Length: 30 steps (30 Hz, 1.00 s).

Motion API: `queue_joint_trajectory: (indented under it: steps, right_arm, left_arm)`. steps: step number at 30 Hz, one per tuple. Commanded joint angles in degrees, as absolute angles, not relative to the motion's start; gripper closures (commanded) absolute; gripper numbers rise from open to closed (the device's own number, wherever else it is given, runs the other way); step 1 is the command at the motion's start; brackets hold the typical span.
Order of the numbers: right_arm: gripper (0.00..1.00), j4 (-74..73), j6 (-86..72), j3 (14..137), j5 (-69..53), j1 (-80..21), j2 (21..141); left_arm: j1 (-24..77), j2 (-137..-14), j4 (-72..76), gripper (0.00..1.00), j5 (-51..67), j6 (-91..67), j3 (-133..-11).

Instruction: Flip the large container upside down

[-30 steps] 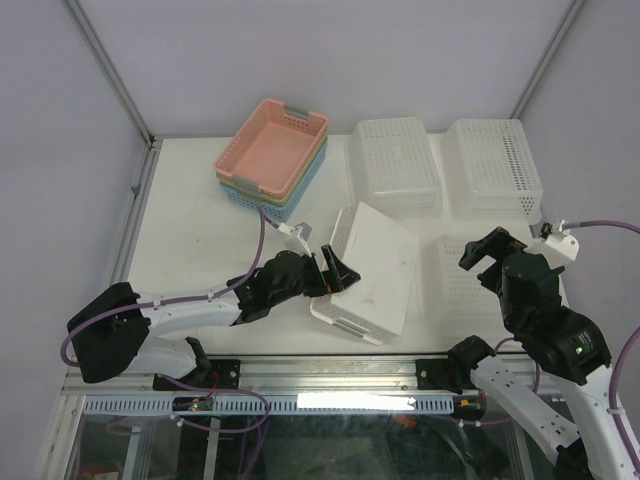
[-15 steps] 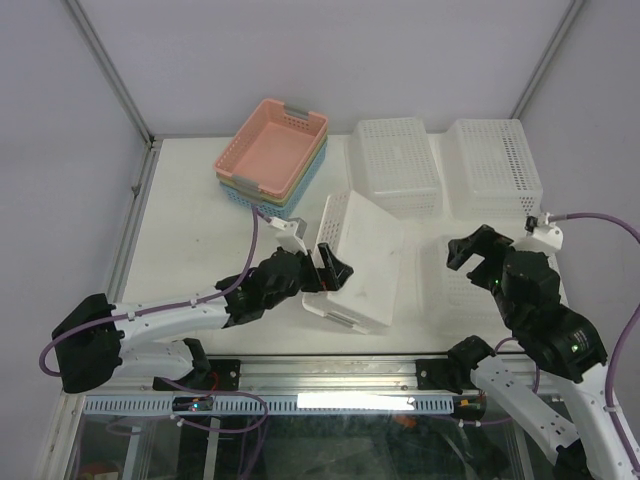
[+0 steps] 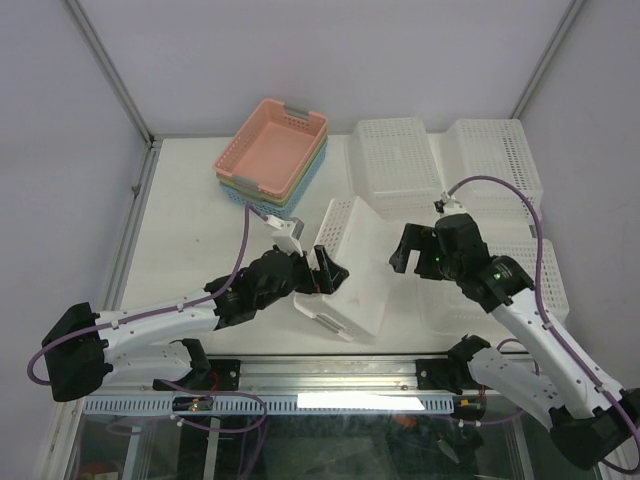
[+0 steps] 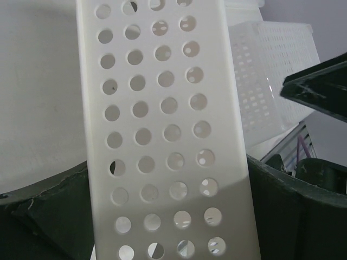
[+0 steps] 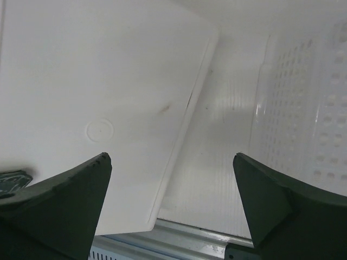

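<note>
The large container (image 3: 362, 268) is a white perforated tub tipped up on its long edge near the table's front, smooth bottom facing right. My left gripper (image 3: 326, 272) is at its left side, open wide. In the left wrist view the holed wall (image 4: 157, 135) lies between the two dark fingers (image 4: 49, 211) and fills the gap; no clamp shows. My right gripper (image 3: 418, 256) hovers open just right of the container. The right wrist view shows the container's smooth bottom (image 5: 97, 103) at the left, with nothing between the open jaws of my right gripper (image 5: 172, 216).
A stack of pink and blue baskets (image 3: 275, 155) stands at the back left. Two white overturned baskets (image 3: 397, 165) (image 3: 492, 165) sit at the back right, and another white basket (image 3: 465, 300) lies under my right arm. The metal front rail (image 3: 330, 372) borders the table.
The container has tipped from a low lean to nearly standing on its edge, with my left gripper following it. My right arm has swung left and forward to the container's side.
</note>
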<state>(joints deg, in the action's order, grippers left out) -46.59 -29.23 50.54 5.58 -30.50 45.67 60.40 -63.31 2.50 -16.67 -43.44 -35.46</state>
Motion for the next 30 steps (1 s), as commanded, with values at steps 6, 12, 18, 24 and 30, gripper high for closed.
queue_joint_trajectory:
  steps: [6, 12, 18, 24, 30]
  right_arm:
    - [0.17, -42.96, -37.04, 46.86, 3.15, -30.33, 50.73]
    - [0.34, -41.24, -39.18, 43.09, 3.46, -30.37, 50.71]
    - [0.39, -39.78, -39.28, 40.43, 3.89, -30.34, 51.76]
    - [0.39, -37.87, -39.30, 39.12, 3.34, -30.42, 54.03]
    - [0.37, -37.56, -38.23, 39.10, 3.37, -30.45, 55.54]
  left_arm:
    - [60.29, -61.78, 9.60, 0.01, -7.88, -48.43, -34.67]
    - [60.21, -59.26, 13.83, 0.01, -6.38, -51.55, -33.95]
    - [59.00, -57.11, 13.63, 0.01, -5.82, -53.76, -33.98]
    - [56.93, -54.28, 9.60, 0.01, -8.02, -53.53, -33.25]
    - [55.57, -51.49, 4.47, 0.01, -11.12, -50.24, -33.02]
